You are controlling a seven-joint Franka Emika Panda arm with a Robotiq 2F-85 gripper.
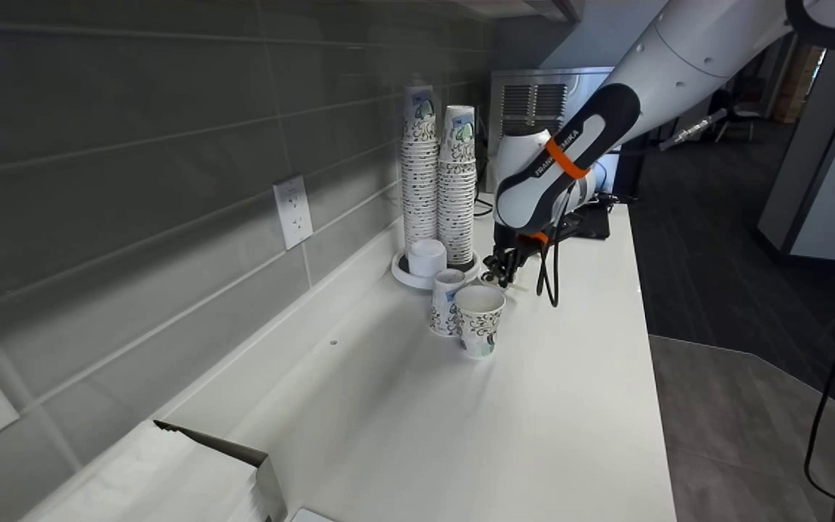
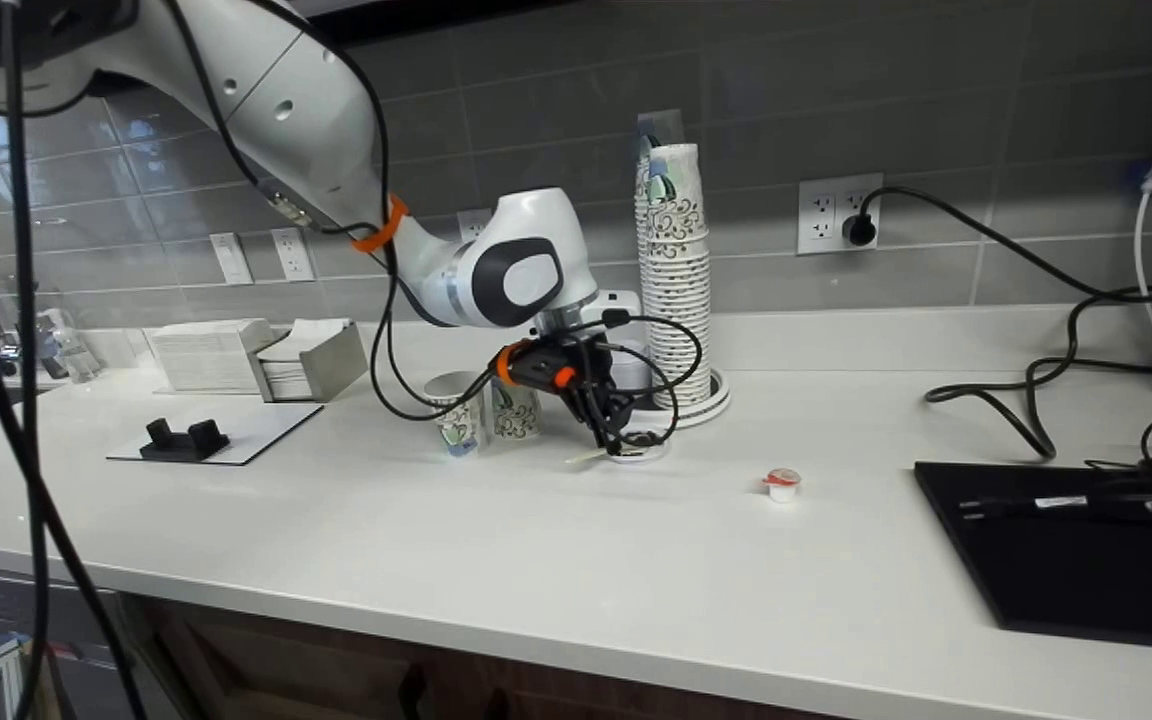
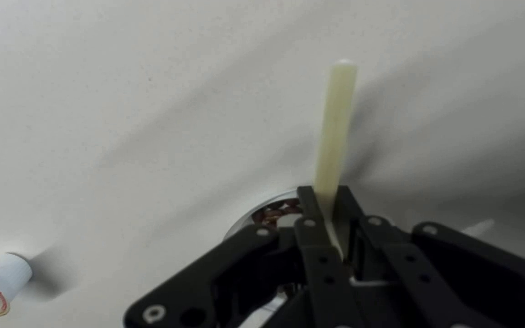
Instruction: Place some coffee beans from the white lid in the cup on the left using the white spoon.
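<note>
In the wrist view my gripper [image 3: 326, 193] is shut on the white spoon [image 3: 335, 132], whose pale handle sticks out past the fingertips. The spoon's bowl end is hidden among the jaws. Beneath the gripper lies the white lid [image 3: 240, 224], with dark reddish coffee beans [image 3: 272, 213] in it, mostly covered by the fingers. An exterior view has the gripper [image 2: 618, 446] low over the lid [image 2: 648, 456], the handle [image 2: 586, 457] pointing left. Two patterned paper cups stand side by side beyond it; there, the leftmost cup [image 2: 462, 432] has its opening up, and the second cup [image 2: 516, 412] is close by.
Tall cup stacks [image 2: 676, 270] rise from a round white tray [image 1: 417, 281] near the wall, beside a small white container [image 1: 427, 255]. A creamer pod [image 2: 782, 486] sits on the counter. Farther off are a black mat [image 2: 1066, 560], a napkin holder [image 2: 321, 365] and loose cables [image 2: 1026, 400].
</note>
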